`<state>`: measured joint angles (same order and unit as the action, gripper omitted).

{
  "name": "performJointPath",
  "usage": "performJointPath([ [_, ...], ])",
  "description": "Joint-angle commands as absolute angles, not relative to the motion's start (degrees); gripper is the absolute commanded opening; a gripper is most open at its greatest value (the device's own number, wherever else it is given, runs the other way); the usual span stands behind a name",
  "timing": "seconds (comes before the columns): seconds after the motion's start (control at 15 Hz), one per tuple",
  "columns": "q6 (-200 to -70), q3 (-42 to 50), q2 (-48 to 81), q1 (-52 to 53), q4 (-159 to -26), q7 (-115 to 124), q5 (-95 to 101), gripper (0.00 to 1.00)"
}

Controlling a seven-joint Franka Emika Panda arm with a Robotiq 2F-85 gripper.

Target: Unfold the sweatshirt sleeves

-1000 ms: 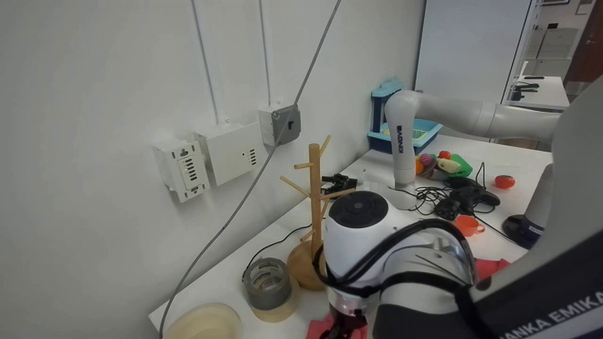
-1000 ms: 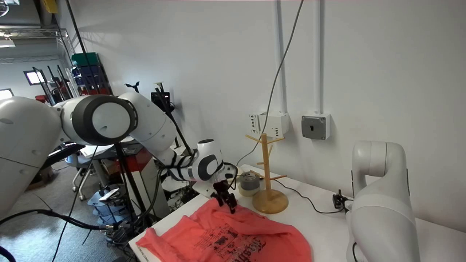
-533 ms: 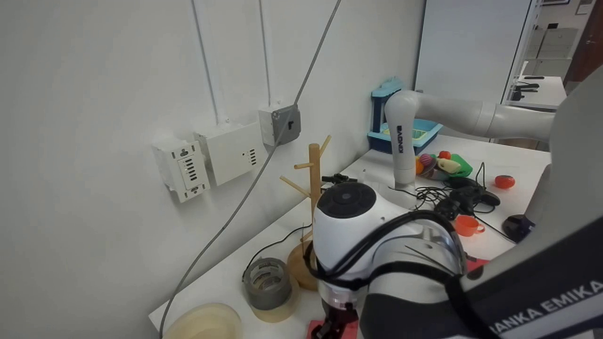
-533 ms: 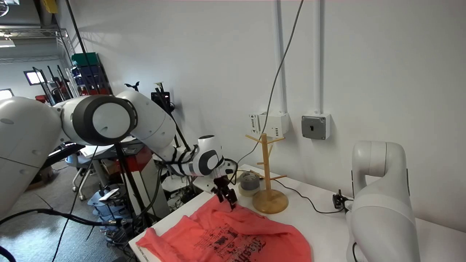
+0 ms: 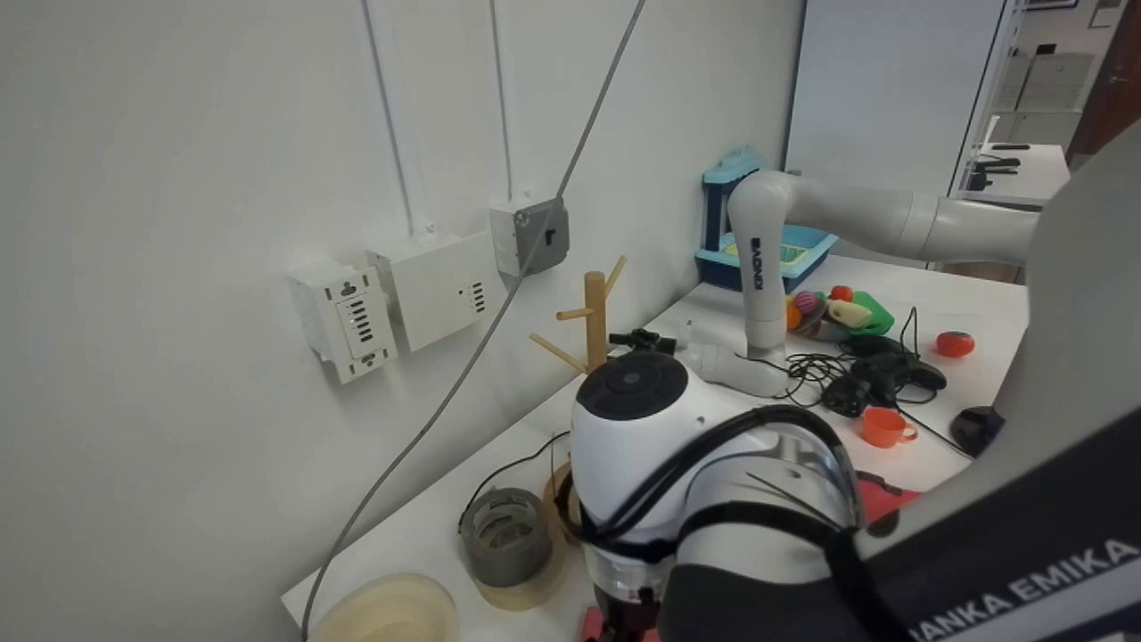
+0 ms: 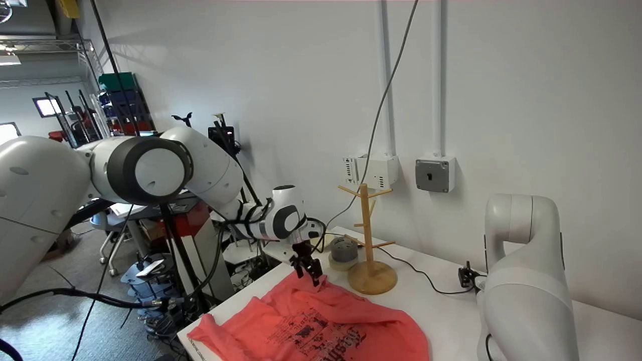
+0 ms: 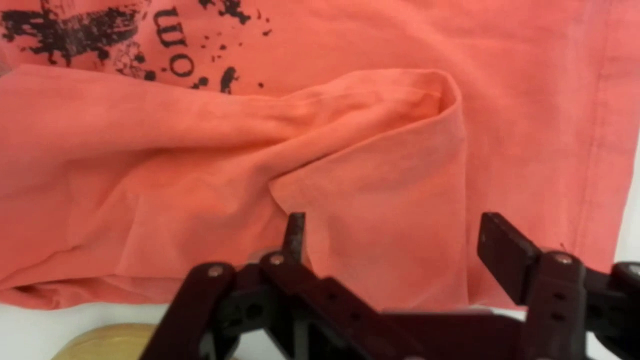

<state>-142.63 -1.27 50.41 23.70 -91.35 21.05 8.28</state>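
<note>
Pincer released, jaws spread wide over a folded sleeve of the sweatshirt on the table; contact cannot be told. In an exterior view, front to back: bowl, orange cup, blue tub containing a yellowish rack.

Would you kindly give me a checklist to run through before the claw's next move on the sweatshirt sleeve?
1. Claw open: ok; its fingers stand well apart.
2. Sleeve lined up: ok; in the wrist view its folded end shows between the fingers.
3. Fingers touching the sleeve: cannot tell; no view settles the contact.
4. Sleeve unfolded: not ok; it lies doubled back on top of the sweatshirt.
5. Claw apart from the mug tree: ok; a gap shows in an exterior view.
</note>
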Motion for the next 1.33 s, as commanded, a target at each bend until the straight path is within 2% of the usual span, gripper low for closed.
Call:
performJointPath([
  [0.0, -138.9, -2.8, 53.2, 21.3, -86.8, 16.6, 6.8, 0.84],
  [0.53, -129.9, -6.7, 56.5, 15.7, -80.7, 7.0, 3.4, 0.85],
  [1.27, -122.1, -8.6, 59.4, 15.2, -75.0, 5.7, 0.3, 0.84],
])
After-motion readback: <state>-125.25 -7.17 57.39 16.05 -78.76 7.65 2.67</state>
